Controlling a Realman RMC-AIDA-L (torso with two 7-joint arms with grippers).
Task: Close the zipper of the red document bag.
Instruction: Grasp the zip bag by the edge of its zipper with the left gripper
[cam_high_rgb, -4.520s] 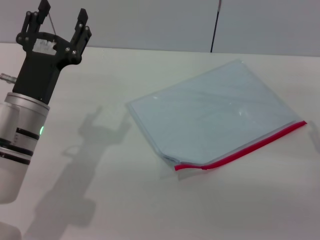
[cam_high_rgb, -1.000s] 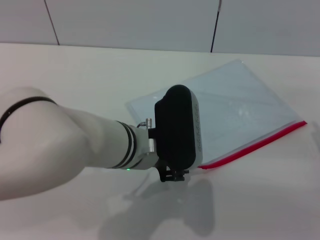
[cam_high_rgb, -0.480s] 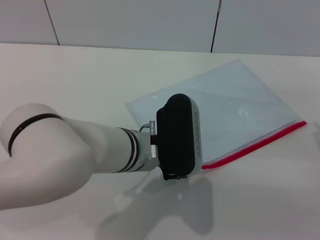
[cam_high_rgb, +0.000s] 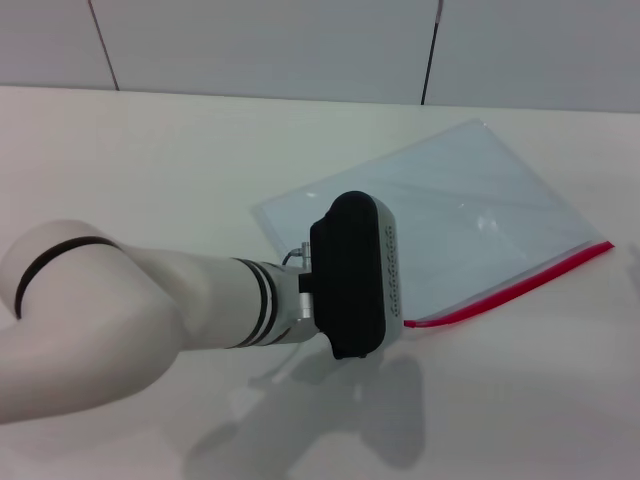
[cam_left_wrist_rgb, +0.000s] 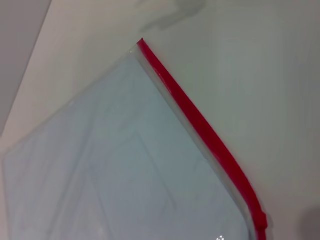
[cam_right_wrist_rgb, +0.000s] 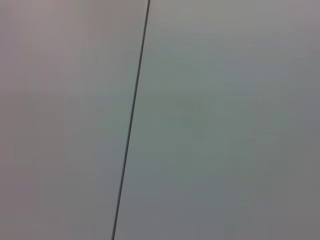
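The red document bag (cam_high_rgb: 440, 225) lies flat on the white tabletop (cam_high_rgb: 150, 170), right of centre, turned at an angle, with its zipper (cam_high_rgb: 520, 285) running along the near-right edge. The left pincer (cam_high_rgb: 350, 345) hangs over the near-left end of that red strip, hidden under its own black wrist housing, so I cannot tell whether it is open or closed. The right pincer is out of view.

The bag looks thin, light and limp, with a slick plastic skin, so it will probably slide or buckle if pulled without being held down. In the left wrist view a small thicker lump at one end of the zipper may be the slider (cam_left_wrist_rgb: 261, 220); that is the place to pinch.
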